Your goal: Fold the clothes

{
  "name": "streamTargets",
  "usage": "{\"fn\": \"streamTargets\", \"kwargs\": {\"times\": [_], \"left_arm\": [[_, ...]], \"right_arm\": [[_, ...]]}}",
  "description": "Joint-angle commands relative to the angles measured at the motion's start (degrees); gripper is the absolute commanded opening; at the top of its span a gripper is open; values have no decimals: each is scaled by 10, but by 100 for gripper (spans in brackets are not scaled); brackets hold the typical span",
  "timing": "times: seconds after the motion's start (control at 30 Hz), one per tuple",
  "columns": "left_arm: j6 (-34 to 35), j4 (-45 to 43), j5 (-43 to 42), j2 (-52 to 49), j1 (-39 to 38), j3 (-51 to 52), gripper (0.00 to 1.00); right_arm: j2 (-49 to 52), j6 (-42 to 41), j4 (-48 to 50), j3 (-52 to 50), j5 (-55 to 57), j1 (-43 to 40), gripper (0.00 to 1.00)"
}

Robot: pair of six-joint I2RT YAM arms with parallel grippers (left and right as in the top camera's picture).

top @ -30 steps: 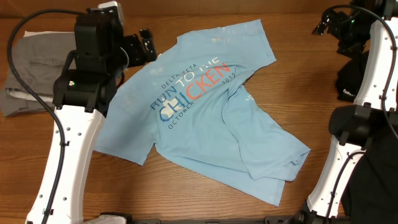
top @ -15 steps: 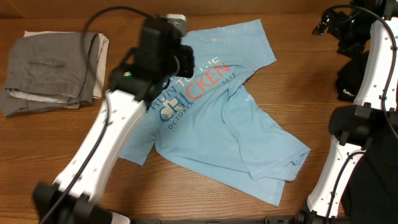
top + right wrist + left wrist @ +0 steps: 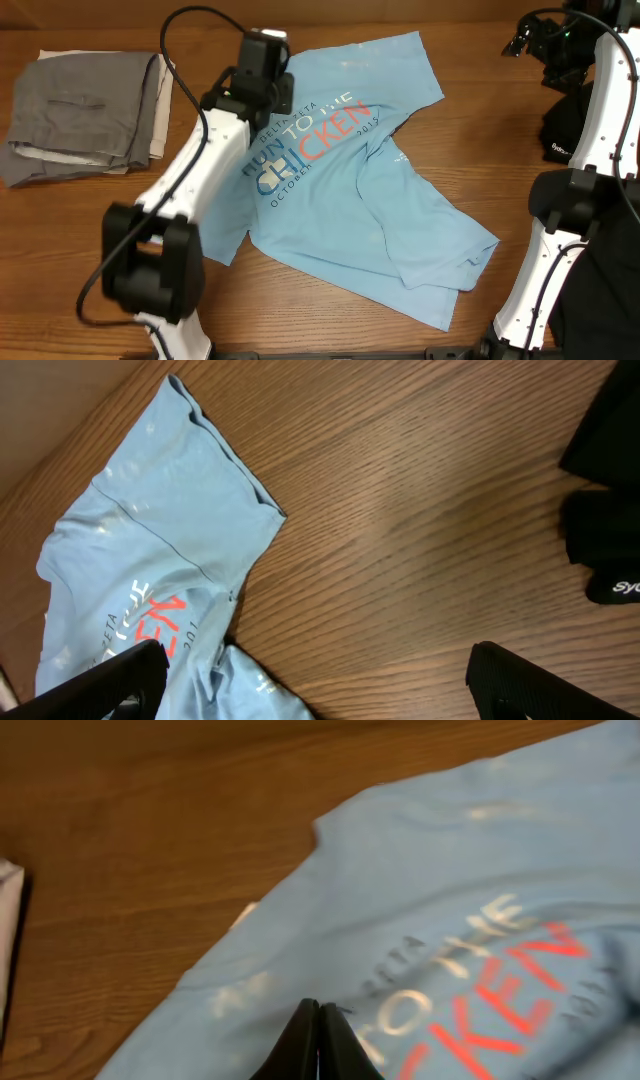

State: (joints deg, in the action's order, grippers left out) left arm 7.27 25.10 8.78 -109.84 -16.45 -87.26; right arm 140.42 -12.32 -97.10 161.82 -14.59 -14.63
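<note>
Blue T-shirt (image 3: 400, 230) beneath left jaws | pressed together, empty | right jaws wide apart, empty

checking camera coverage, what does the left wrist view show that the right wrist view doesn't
Only left wrist: the left pincer, jaws shut, over the shirt beside the lettering.
Only right wrist: the right pincer, jaws wide open, a black item at the right edge, and a whole sleeve with its hem.
Both: the blue shirt, its orange-red lettering and the wooden table.
</note>
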Motion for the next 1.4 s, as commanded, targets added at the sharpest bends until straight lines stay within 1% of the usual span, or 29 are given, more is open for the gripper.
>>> {"fn": "streamTargets", "kwargs": {"times": [0.0, 0.13, 0.23, 0.37, 0.5, 0.57, 0.63, 0.7, 0.73, 0.8, 0.83, 0.9, 0.97, 1.03, 1.13, 1.27, 1.3, 1.37], "left_arm": [[-9, -5, 17, -71, 40, 0, 4], [-9, -19, 8, -124, 83, 0, 4], [-9, -22, -31, -146, 107, 0, 4], [-9, -14, -57, -163, 125, 0, 4], [-9, 8, -55, -189, 133, 0, 4], [-8, 32, -36, -204, 136, 0, 4], [44, 85, 57, -221, 137, 0, 4], [92, 129, 116, -229, 142, 0, 4], [125, 164, 148, -232, 147, 1, 4], [160, 199, 158, -232, 157, 1, 4], [165, 206, 156, -232, 160, 1, 4], [186, 236, 141, -232, 170, 1, 4], [185, 250, 112, -231, 176, 1, 4], [185, 261, 102, -224, 176, 1, 4], [188, 271, 97, -187, 171, 1, 4], [187, 257, 86, -82, 163, -17, 4], [184, 244, 66, -44, 159, -29, 4], [150, 200, -6, 17, 150, -50, 4]], "right_arm": [[-13, 4, 1, -2, 4, -2, 100], [-13, 4, 1, -2, 4, -2, 100], [-13, 4, 1, -2, 4, -2, 100], [-13, 4, 1, -2, 4, -2, 100], [-13, 4, 1, -2, 4, -2, 100], [-13, 4, 1, -2, 4, -2, 100], [-13, 4, 1, -2, 4, -2, 100], [-13, 4, 1, -2, 4, -2, 100], [-13, 4, 1, -2, 4, -2, 100], [-13, 4, 1, -2, 4, -2, 100], [-13, 4, 1, -2, 4, -2, 100], [-13, 4, 1, -2, 4, -2, 100], [-13, 4, 1, -2, 4, -2, 100], [-13, 4, 1, -2, 4, -2, 100], [-13, 4, 1, -2, 4, -2, 100], [-13, 4, 1, -2, 4, -2, 100], [-13, 4, 1, -2, 4, -2, 100], [-13, 4, 1, -2, 4, -2, 100]]}}
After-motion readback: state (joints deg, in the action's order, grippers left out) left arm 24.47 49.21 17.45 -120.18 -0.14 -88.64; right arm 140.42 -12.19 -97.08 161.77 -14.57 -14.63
